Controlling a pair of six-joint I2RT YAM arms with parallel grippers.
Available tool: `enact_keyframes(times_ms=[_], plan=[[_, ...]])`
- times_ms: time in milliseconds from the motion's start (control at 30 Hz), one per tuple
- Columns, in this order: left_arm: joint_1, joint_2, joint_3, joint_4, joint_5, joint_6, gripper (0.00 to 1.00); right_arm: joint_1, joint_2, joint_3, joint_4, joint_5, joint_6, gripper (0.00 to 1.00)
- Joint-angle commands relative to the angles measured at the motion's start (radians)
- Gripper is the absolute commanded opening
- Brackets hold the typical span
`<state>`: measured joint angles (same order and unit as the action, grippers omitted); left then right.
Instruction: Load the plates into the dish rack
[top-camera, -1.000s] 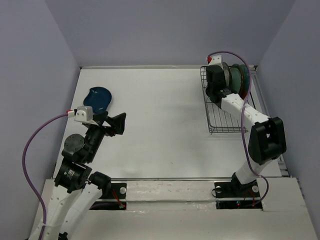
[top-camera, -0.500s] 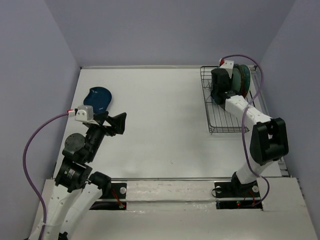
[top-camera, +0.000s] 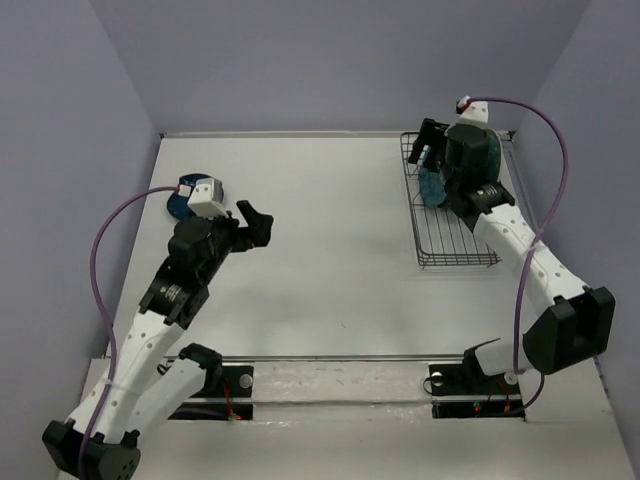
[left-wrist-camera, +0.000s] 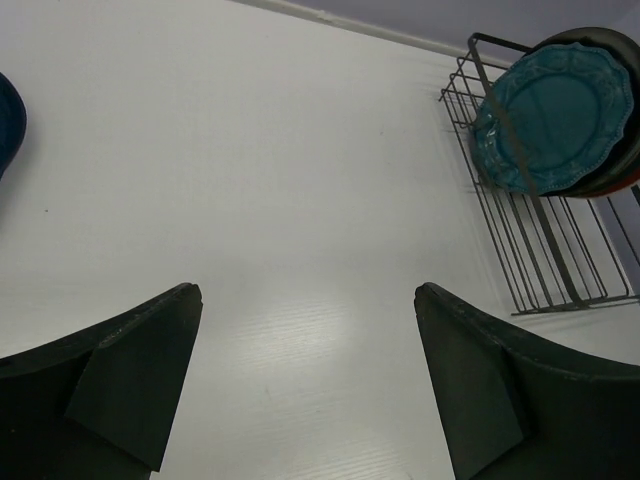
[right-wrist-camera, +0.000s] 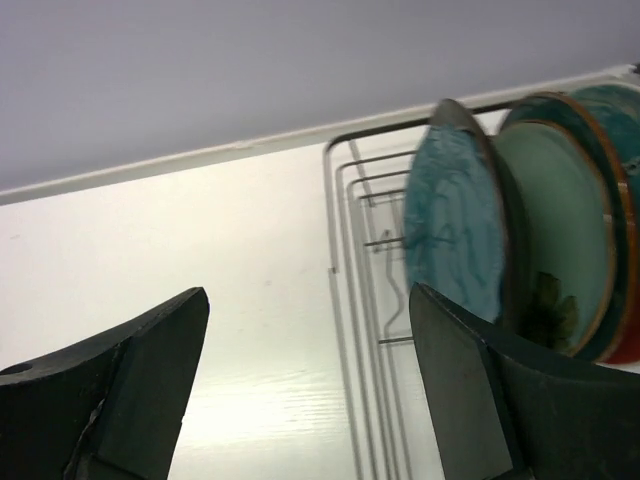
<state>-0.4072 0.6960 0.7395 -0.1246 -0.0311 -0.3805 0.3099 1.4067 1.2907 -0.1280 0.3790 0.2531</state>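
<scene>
Top external: the only dish I see off the rack is the leaf dish (top-camera: 178, 203), flat on the table (top-camera: 330, 260) at far left, half hidden by the left wrist camera. Left gripper (top-camera: 254, 221) sits just right of it and slightly nearer, pointing right, away from the dish. Left wrist view agrees: jaws spread wide with nothing between, and the dish is just a dark-blue sliver at the left edge. I reckon the arm must swing left and far before closing. Long axis of the dish can't be read, too much is covered. Left arm is clearly nearer; the right is well apart, across the table.

Right gripper (right-wrist-camera: 308, 295) is also spread and empty, up by the rack (top-camera: 455, 263). Rack is thin black wire with upright tines. Plates stand on edge at its far end, packed close: scalloped teal plate (right-wrist-camera: 455, 225) in front, green plate (right-wrist-camera: 555, 235) behind, a red rim last. All glazed and glossy, likely slick.
</scene>
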Motion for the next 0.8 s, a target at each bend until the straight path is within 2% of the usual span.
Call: enact_keyframes(times_ms=[0,133,167,233,267,300,433,500,600,767], plan=[[0.082,0.115,0.07,0.036,0.067,-0.106,0.99,0.083,-0.066,-0.003,-0.018,-0.186,0.058,0.87],[0.221,0.215,0.057,0.066,0.109,-0.155,0.99,0.219,-0.132,-0.102,0.048,-0.209,0.063,0.87],[0.311,0.238,0.055,0.069,0.115,-0.159,0.99,0.269,-0.143,-0.147,0.069,-0.21,0.064,0.87],[0.395,0.304,0.038,0.08,0.12,-0.184,0.98,0.313,-0.17,-0.207,0.094,-0.209,0.066,0.87],[0.486,0.342,0.022,0.104,0.137,-0.204,0.97,0.342,-0.192,-0.227,0.117,-0.215,0.063,0.87],[0.517,0.342,0.021,0.106,0.137,-0.204,0.97,0.351,-0.192,-0.246,0.128,-0.221,0.063,0.87],[0.634,0.417,-0.003,0.117,-0.015,-0.224,0.95,0.36,-0.254,-0.324,0.183,-0.249,0.064,0.86],[0.721,0.46,-0.006,0.154,0.022,-0.238,0.92,0.36,-0.27,-0.359,0.197,-0.256,0.064,0.86],[0.751,0.629,0.032,0.164,0.014,-0.236,0.87,0.36,-0.296,-0.389,0.214,-0.284,0.074,0.86],[0.762,0.753,0.113,0.223,-0.03,-0.232,0.87,0.36,-0.319,-0.422,0.24,-0.313,0.087,0.85]])
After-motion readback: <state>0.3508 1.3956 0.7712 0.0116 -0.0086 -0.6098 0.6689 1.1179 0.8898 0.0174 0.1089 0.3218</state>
